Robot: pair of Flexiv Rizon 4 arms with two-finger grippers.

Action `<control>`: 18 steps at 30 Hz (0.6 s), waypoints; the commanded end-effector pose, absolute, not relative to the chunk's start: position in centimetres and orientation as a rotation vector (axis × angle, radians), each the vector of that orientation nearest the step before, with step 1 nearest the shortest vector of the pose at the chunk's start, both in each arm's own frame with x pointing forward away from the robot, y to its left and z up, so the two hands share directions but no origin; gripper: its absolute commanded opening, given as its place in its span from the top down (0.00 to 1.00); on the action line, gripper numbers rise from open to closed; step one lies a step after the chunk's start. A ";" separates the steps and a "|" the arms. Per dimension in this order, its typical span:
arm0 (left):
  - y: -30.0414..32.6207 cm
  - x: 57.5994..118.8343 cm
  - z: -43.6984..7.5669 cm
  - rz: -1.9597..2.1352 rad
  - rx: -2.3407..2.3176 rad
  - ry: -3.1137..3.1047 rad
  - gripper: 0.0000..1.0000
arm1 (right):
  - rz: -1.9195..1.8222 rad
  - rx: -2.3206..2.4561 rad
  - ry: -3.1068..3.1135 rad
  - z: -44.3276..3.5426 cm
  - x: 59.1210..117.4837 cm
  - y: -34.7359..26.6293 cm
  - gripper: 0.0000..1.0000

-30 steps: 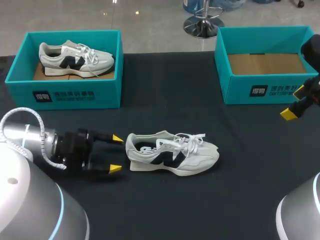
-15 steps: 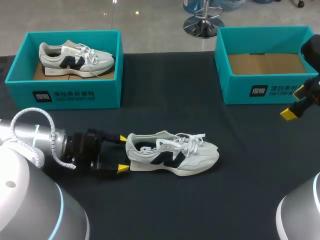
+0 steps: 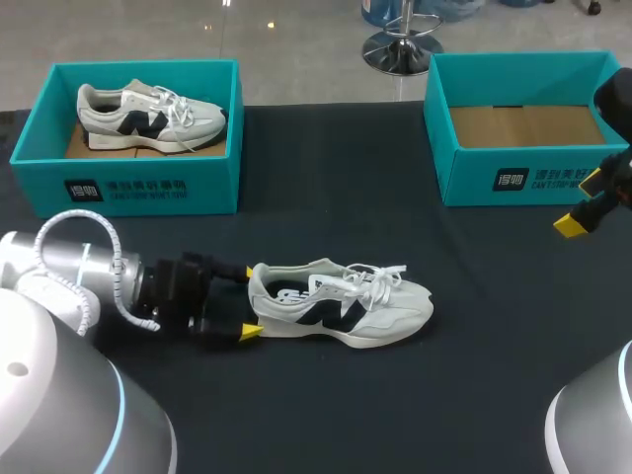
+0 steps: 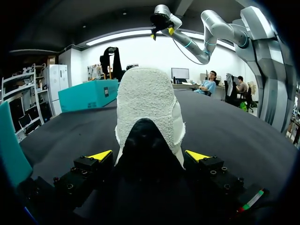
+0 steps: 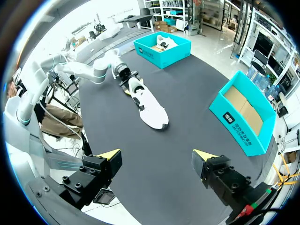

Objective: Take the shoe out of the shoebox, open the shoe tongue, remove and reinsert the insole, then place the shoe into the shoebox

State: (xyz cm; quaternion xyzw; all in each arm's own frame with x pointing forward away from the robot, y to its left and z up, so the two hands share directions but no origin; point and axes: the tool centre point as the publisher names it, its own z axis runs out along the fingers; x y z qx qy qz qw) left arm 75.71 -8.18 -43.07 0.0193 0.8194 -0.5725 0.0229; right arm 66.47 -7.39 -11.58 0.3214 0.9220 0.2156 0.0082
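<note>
Head view: a black cloth surface point(image 3: 395, 415) carries two teal cardboard shoeboxes. The left shoebox point(image 3: 128, 188) holds one grey-white sneaker point(image 3: 148, 117); the right shoebox point(image 3: 513, 178) shows bare cardboard. A second sneaker point(image 3: 341, 301) lies on the surface. Of two claws, the left claw point(image 3: 247, 301) stands apart, flanking its heel; the right claw point(image 5: 157, 159) hangs apart, holding nothing.

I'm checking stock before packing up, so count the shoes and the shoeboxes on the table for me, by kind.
Shoes: 2, one loose shoe and one boxed shoe.
Shoeboxes: 2, one full box and one empty box.
Total: 4.
</note>
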 end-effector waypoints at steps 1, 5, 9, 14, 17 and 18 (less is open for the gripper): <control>-8.4 75.7 -43.5 -1.773 0.062 2.541 0.00 | 0.669 1.006 2.887 -11.6 66.8 -7.3 0.00; -8.5 75.6 -43.7 -1.777 0.069 2.548 0.00 | 0.669 1.006 2.887 -11.6 66.8 -7.3 0.00; -8.6 75.4 -43.7 -1.784 0.085 2.555 0.09 | 0.669 1.006 2.887 -11.6 66.8 -7.3 0.00; -8.6 75.4 -43.8 -1.783 0.075 2.556 0.84 | 0.669 1.006 2.887 -11.6 66.8 -7.3 0.00; -8.5 75.3 -43.9 -1.777 0.075 2.557 1.00 | 0.669 1.006 2.887 -11.6 66.8 -7.3 0.00; -8.5 75.2 -43.9 -1.757 0.073 2.562 1.00 | 0.669 1.006 2.887 -11.6 66.8 -7.3 0.00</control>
